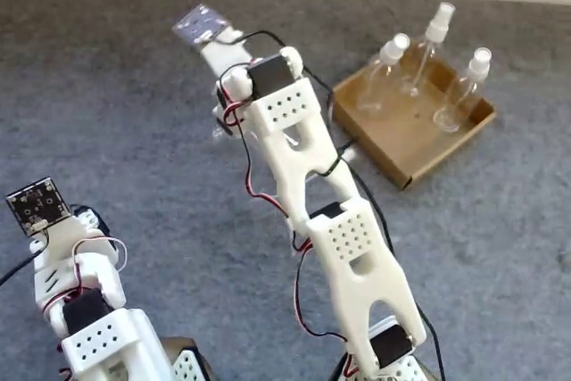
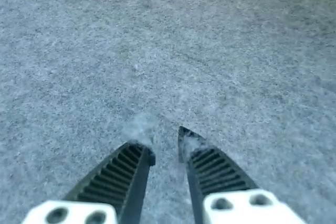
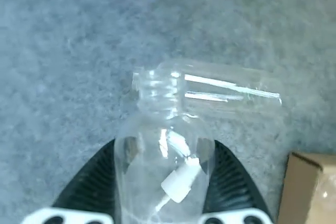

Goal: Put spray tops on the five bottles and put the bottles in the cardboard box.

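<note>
You have a grey, felt-like table top point(image 1: 107, 86) carrying the cardboard box point(image 1: 375, 151) toward its far right, with a clear uncapped bottle point(image 3: 210, 90) lying on its side near the box.

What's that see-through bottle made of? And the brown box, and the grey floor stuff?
The bottle in the right gripper looks like clear, shiny plastic: you see through it, and light glints on it. The box looks like plain brown cardboard, matte, with folded walls. The grey surface looks like fuzzy carpet or felt, hard to say which.
</note>
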Motion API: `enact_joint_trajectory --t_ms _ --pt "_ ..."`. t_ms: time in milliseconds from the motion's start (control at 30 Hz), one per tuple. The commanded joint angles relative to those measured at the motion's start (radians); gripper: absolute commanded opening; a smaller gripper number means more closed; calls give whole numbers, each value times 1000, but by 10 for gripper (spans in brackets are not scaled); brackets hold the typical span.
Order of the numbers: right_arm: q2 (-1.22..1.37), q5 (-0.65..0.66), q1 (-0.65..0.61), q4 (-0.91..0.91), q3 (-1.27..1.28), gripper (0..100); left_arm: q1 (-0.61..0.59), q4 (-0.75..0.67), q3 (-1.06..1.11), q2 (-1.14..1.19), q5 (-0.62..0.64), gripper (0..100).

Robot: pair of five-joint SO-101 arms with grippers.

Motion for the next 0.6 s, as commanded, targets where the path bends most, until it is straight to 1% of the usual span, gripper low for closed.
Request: enact_joint_trajectory --t_ms 0,100,200,467,567 --pt "-177 -71 22 19 -50 9 28 2 25 -13 -9 38" --pt "-317 -81 24 19 -5 9 28 3 25 -13 -9 38" --pt "-479 -81 24 19 99 9 28 3 25 -13 -9 38" --pt "-977 -77 25 18 585 9 28 3 25 -13 -9 39" --pt "-1141 -77 58 16 743 9 30 3 25 -13 -9 39"
